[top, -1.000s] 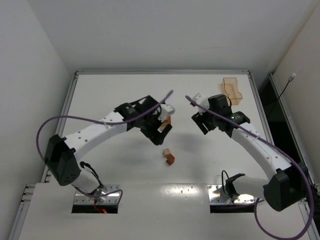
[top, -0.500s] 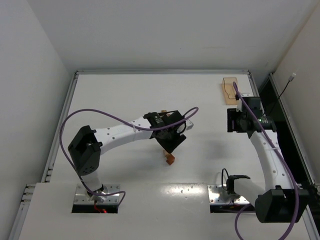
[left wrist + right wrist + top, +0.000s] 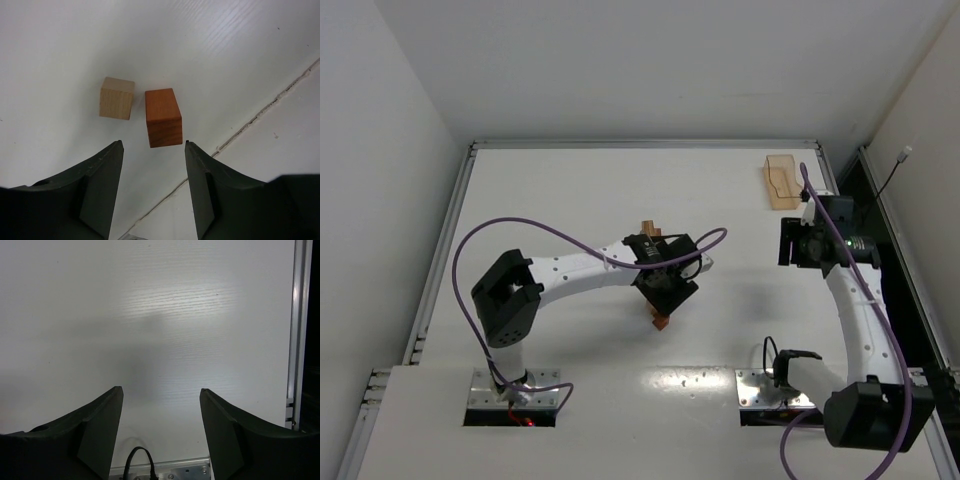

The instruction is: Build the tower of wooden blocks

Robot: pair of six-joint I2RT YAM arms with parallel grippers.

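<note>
the left gripper (image 3: pixel 152 152) hangs over the table (image 3: pixel 540 190) near its middle with its two fingers (image 3: pixel 100 190) spread apart and nothing between them. two wood blocks lie just beyond the fingertips in the wrist view: one tan cube (image 3: pixel 117 98) and one reddish-brown block (image 3: pixel 163 117), the tan one to the left. they sit just beside each other with a thin strip of table showing between them, both flat on the surface and neither stacked on the other. from the top camera only the reddish-brown block (image 3: pixel 660 320) shows, at the near side of the left gripper (image 3: pixel 666 288), while the cube is hidden under it. one more small brown wooden piece (image 3: pixel 647 228) peeks out on the far side of that arm; its shape cannot be told. well apart, on the right, the right gripper (image 3: pixel 160 395) is also released, jaws wide over bare table. one translucent orange tray (image 3: pixel 782 182) lies at the far right, just beyond the right gripper (image 3: pixel 793 243); what it holds cannot be made out.
</note>
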